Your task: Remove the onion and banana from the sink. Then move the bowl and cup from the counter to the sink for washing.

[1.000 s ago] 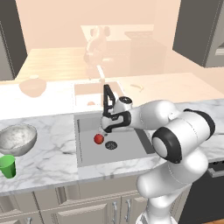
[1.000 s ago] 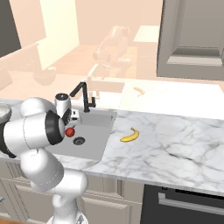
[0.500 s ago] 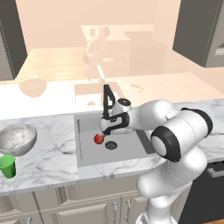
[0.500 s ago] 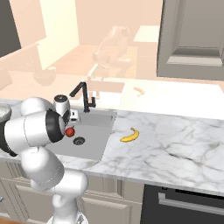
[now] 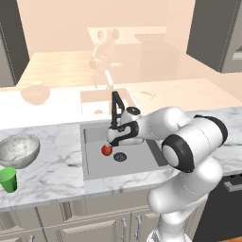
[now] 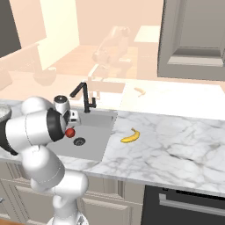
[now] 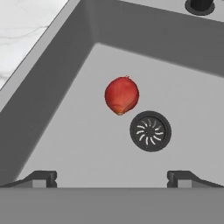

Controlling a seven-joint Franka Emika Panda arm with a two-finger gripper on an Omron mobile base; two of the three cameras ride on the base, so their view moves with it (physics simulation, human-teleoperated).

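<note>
Gripper (image 7: 112, 177) seemingly lower, nearer onion (image 7: 121, 95)

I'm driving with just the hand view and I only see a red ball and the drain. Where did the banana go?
Observer: The banana lies on the counter, right of the sink, out of the basin.
Operator: Is the bowl in the sink yet?
Observer: No. The bowl sits on the marble left of the sink.
Operator: And the cup?
Observer: The cup stands upright in front of the bowl, near the counter's front edge.
Operator: Is my hand holding anything?
Observer: No. The hand is open above the onion, which rests on the sink floor beside the drain.
</note>
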